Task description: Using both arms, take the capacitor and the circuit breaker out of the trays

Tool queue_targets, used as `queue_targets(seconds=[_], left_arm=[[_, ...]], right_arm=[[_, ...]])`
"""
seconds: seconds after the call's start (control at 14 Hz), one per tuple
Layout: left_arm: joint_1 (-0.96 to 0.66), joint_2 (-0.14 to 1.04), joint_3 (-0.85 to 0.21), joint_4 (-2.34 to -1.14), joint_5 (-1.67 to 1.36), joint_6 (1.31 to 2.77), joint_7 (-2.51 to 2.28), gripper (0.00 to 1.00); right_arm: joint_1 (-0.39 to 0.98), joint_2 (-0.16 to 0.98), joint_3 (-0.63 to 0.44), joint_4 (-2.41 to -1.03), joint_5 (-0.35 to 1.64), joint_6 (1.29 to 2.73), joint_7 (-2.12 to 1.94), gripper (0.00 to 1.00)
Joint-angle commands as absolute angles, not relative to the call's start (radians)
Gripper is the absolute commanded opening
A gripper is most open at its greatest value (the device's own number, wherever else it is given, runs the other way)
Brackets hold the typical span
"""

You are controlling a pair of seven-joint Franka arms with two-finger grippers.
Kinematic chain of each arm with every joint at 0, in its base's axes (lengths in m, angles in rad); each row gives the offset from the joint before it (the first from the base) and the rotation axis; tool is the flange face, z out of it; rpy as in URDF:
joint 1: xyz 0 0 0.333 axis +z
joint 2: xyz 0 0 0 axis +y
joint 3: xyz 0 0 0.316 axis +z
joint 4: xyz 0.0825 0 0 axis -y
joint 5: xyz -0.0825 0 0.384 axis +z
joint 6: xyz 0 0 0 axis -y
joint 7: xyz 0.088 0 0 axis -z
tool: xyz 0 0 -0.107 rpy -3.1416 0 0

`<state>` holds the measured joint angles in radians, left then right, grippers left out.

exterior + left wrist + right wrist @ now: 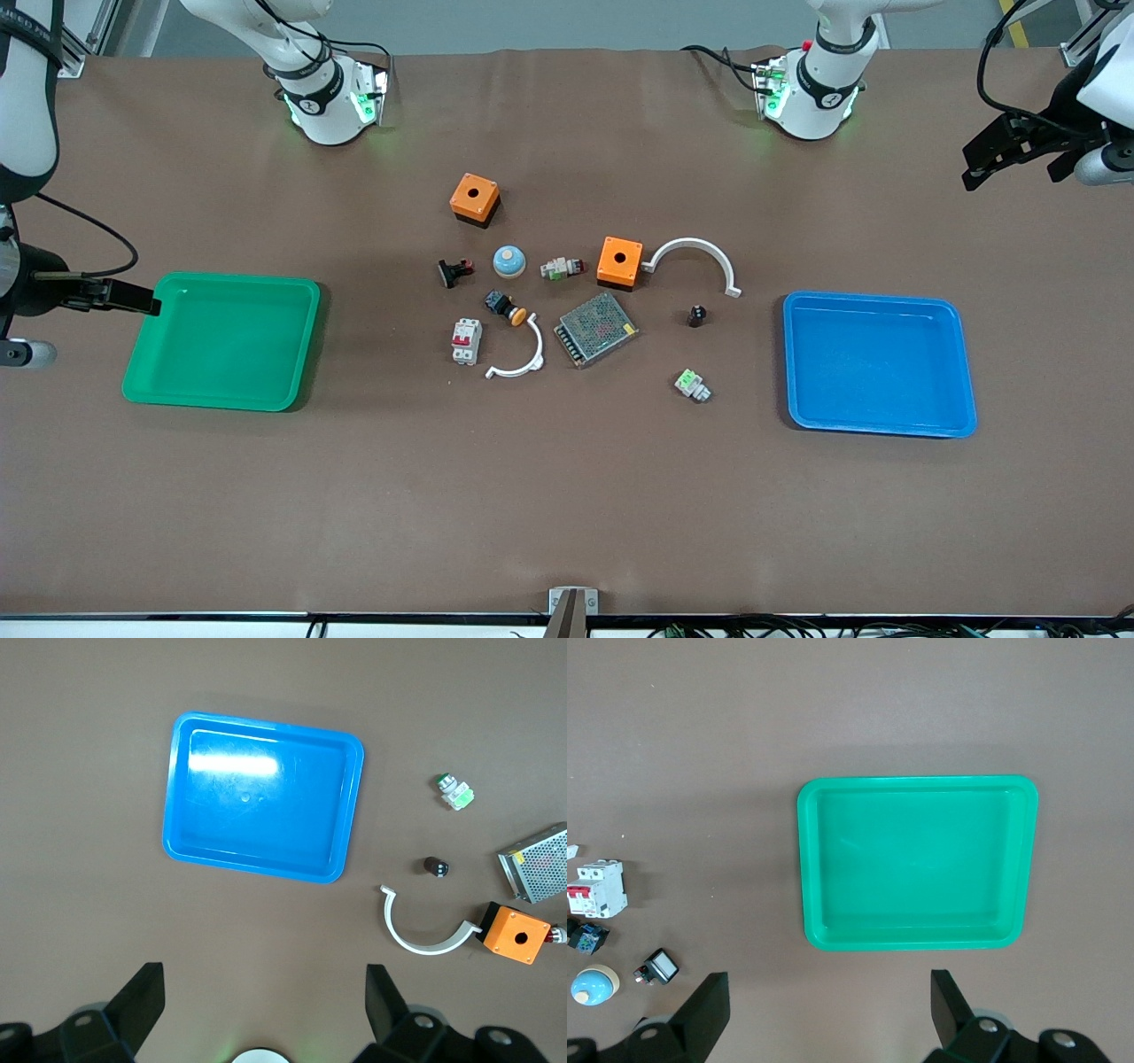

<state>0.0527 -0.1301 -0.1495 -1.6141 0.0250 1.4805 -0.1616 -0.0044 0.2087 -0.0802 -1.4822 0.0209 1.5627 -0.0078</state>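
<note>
Both trays are bare: the capacitor (697,315) and the circuit breaker (466,341) lie on the bench among other parts, between the green tray (221,390) and the blue tray (877,416). The left gripper (264,1010) hangs above the bench by the blue tray and the right gripper (828,1010) by the green tray, jaws wide open and holding nothing. The risk is a wrong pick: the white arc (518,363) lies just beside the breaker, and the tiny capacitor could roll or slip from closing jaws.

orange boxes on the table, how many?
2. One orange box lies farthest from the front camera of the middle cluster; the other orange box lies beside the white curved bracket. None seems hidden.
</note>
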Motion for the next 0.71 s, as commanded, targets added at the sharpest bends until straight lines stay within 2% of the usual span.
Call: queue_targets(seconds=[0.0,0.64], left_arm=[[0.054,-0.143,-0.147,-1.632,0.005,1.471,-0.141,1.00],[0.055,-0.146,-0.147,-1.620,0.008,1.471,-0.146,1.00]], right_arm=[[0.014,0.034,-0.077,-1.683,0.011,1.632,-0.023,1.00],[-0.005,-0.072,-0.084,-1.684,0.011,1.539,-0.072,1.00]])
